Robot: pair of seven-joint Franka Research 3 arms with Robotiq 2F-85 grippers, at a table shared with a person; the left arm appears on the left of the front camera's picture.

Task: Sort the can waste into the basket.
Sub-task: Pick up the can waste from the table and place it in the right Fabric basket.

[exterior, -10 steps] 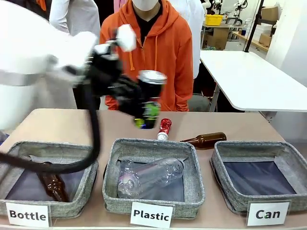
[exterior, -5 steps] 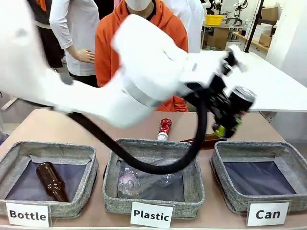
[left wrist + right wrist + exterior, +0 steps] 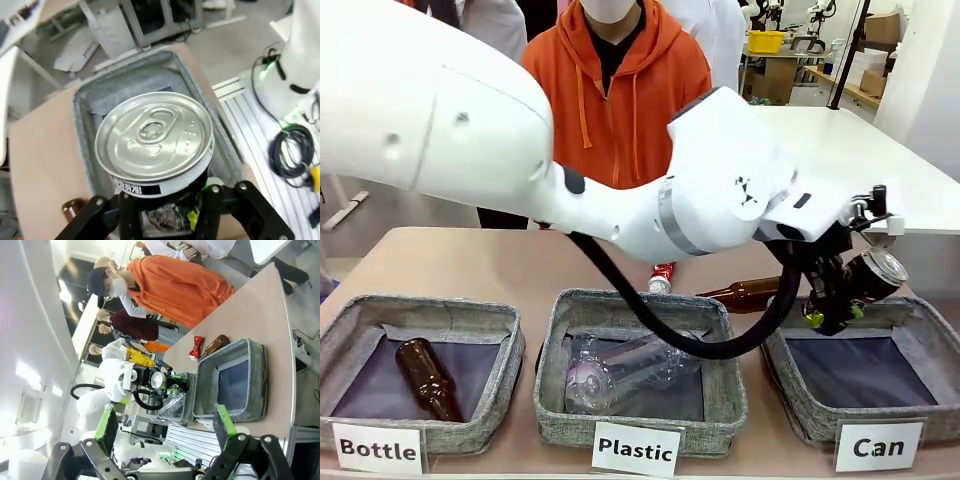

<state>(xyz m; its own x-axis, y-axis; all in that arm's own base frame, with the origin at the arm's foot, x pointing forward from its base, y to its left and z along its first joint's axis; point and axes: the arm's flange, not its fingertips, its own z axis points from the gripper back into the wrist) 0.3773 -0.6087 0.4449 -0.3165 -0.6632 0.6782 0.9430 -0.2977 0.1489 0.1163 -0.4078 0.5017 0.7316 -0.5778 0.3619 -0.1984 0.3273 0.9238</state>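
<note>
My left gripper (image 3: 835, 300) is shut on the black can (image 3: 870, 274), which hangs tilted over the far left part of the grey "Can" basket (image 3: 798, 400). In the left wrist view the can's silver top (image 3: 155, 137) sits between my fingers, with the basket's rim (image 3: 80, 100) below it. The crushed red can (image 3: 661, 276) lies on the table behind the middle basket, partly hidden by my left arm. My right gripper (image 3: 165, 425) stands open and away from the table, its green pads (image 3: 107, 423) apart; from there the basket (image 3: 255, 385) and red can (image 3: 198, 347) show.
A brown glass bottle (image 3: 750, 293) lies on the table beside the red can. The "Plastic" basket (image 3: 725, 390) holds a clear bottle (image 3: 630, 370); the "Bottle" basket (image 3: 505, 370) holds a brown bottle (image 3: 425, 378). A person in an orange hoodie (image 3: 620, 90) stands at the far side.
My left arm has swung from the table's middle to the right and lowered, carrying the black can over the "Can" basket. The grip on it has stayed shut.
</note>
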